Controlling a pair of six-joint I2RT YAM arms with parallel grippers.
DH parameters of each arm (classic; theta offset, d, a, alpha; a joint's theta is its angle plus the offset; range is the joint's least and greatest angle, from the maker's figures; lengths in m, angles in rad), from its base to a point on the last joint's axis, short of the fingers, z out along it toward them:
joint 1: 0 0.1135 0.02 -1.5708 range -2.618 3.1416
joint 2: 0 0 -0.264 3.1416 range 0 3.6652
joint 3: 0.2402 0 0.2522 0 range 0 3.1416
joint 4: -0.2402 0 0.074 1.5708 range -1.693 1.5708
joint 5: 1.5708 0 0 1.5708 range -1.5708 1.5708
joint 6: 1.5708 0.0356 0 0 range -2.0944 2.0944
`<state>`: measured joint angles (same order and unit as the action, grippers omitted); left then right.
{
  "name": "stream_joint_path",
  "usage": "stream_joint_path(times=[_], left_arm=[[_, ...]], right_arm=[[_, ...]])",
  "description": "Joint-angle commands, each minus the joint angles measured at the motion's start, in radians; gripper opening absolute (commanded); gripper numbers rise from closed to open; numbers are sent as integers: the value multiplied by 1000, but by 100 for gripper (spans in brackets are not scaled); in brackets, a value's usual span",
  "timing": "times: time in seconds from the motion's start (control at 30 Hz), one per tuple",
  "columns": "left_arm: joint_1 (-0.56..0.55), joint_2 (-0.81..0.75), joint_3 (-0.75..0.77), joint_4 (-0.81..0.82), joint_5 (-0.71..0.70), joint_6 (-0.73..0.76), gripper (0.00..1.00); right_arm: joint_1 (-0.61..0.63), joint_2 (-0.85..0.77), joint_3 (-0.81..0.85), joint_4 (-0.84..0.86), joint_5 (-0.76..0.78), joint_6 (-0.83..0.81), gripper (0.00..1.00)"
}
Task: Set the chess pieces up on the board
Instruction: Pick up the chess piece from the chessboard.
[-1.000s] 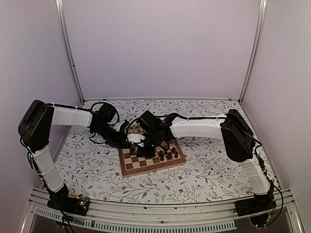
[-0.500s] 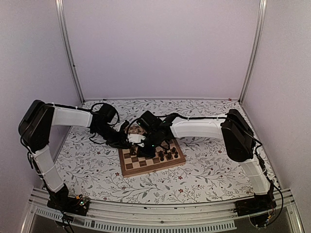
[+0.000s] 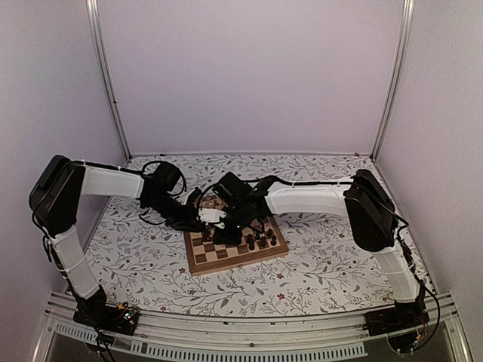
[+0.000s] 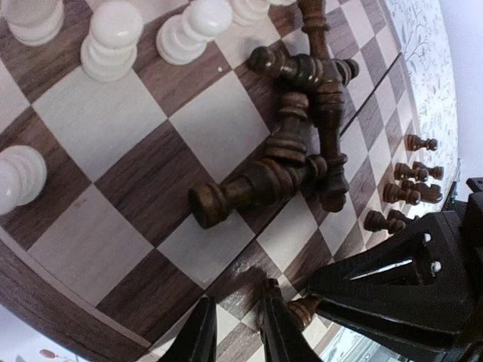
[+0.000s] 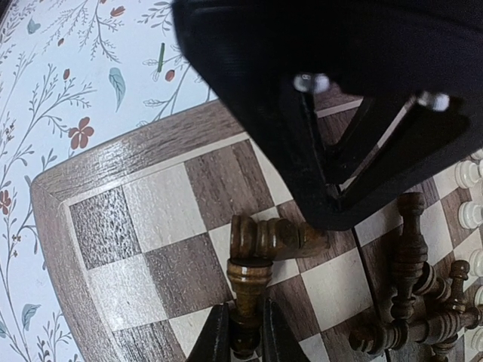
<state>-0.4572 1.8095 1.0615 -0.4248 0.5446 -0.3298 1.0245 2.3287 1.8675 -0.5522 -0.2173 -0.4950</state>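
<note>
The chessboard (image 3: pixel 219 254) lies mid-desk (image 3: pixel 324 265), with both arms meeting over its far-left part. Fingers of the right gripper (image 5: pixel 243 318) are clamped on a dark piece (image 5: pixel 249 283) near a board corner. Fingers of the left gripper (image 4: pixel 235 332) stand narrowly apart, with a board square showing through the gap. Fallen dark pieces (image 4: pixel 302 143) lie heaped together beside upright pale pieces (image 4: pixel 113 38).

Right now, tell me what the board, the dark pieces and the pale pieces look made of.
Board: wood, probably veneer; grain streaks show in dark and cream squares and the rim, low sheen.
Dark pieces: turned wood stained dark brown; glossy highlights suggest varnish.
Pale pieces: smooth, whitish, no grain visible; painted or light wood, possibly plastic.
</note>
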Motion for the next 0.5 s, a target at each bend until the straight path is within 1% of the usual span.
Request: stream_joint_path(times=[0.0, 0.17, 0.33, 0.47], left_arm=[[-71, 10, 11, 71, 117, -26, 26], [-74, -7, -1, 115, 202, -43, 28], [-65, -27, -5, 109, 136, -51, 31], [-68, -4, -5, 111, 188, -50, 31]], right_arm=[[43, 5, -21, 2, 36, -11, 9], [42, 1, -36, 8, 37, -11, 9], [43, -6, -48, 12, 42, -16, 9], [43, -6, -47, 14, 43, -16, 9]])
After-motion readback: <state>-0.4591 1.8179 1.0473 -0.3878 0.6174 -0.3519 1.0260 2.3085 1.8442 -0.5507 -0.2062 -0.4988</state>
